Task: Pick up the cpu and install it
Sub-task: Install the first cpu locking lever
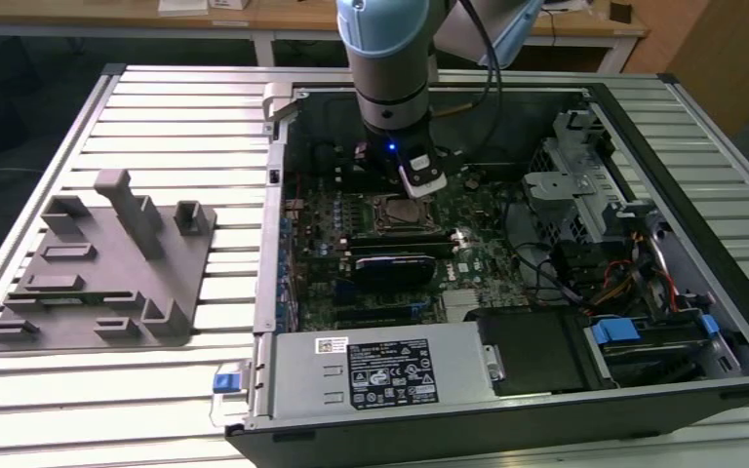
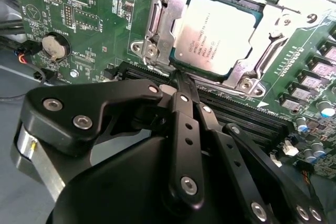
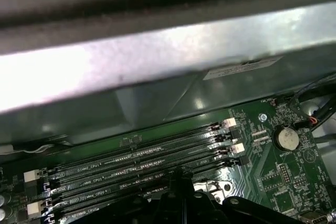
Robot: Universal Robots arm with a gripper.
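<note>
Silver cpu (image 2: 218, 34) flat in socket (image 2: 157, 24), metal top up | jaws clenched, empty

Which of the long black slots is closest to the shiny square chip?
The memory slot right along the socket's edge, just below the cpu in the second wrist view. The other slots lie farther out, under the gripper.

Cpu (image 2: 218, 35) edge behind jaws
</note>
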